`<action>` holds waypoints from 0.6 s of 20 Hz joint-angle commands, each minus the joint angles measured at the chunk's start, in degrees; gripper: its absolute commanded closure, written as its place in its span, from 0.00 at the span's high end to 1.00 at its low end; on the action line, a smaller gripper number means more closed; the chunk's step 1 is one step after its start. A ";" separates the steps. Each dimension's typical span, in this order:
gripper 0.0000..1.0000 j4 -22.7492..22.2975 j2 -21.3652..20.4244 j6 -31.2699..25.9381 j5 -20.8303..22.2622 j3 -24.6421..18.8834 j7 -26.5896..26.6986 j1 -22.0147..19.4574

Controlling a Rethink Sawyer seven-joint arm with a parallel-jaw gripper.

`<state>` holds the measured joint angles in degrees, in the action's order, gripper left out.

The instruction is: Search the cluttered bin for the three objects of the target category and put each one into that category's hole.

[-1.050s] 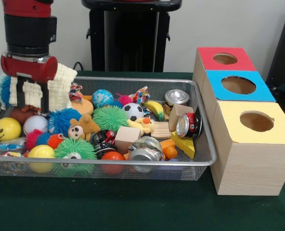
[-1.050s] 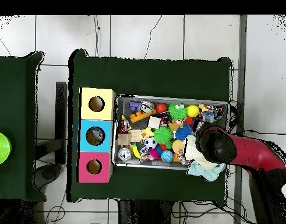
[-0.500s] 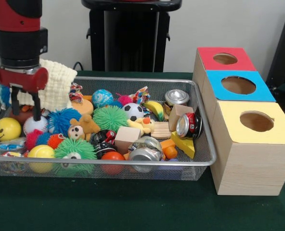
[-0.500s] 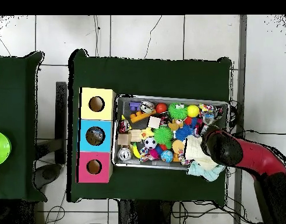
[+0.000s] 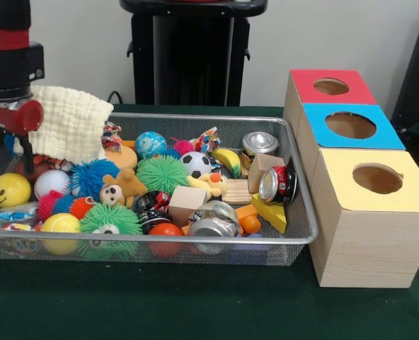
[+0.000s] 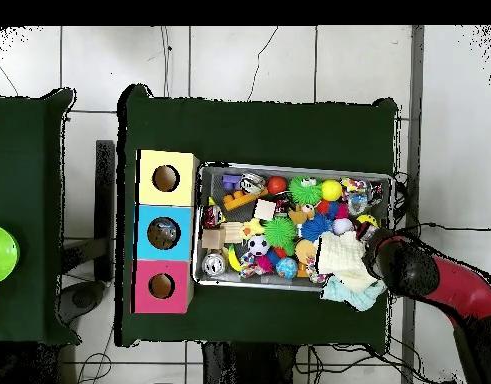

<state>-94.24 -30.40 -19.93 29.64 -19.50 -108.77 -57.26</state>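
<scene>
The gripper (image 5: 10, 150) hangs over the left end of the wire-mesh bin (image 5: 294, 212), just beside the cream knitted cloth (image 5: 69, 127); its jaws stand apart with nothing between them. The bin on the green worktop (image 5: 195, 304) holds balls, spiky toys, wooden blocks and 3 cans: a red can (image 5: 279, 184), a silver can (image 5: 259, 144) and a crushed can (image 5: 213, 221). To the right stand the red box (image 5: 330, 86), blue box (image 5: 351, 126) and yellow box (image 5: 376, 178), each with 1 hole.
</scene>
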 commanded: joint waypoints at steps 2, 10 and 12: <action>1.00 1.56 2.11 -5.57 -1.97 -4.67 2.55 0.37; 1.00 0.28 1.38 -4.35 -2.57 -4.12 0.24 1.06; 1.00 -0.42 0.34 -4.92 -3.07 -4.26 0.25 1.25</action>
<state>-94.25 -30.22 -19.94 28.99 -19.83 -108.77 -57.17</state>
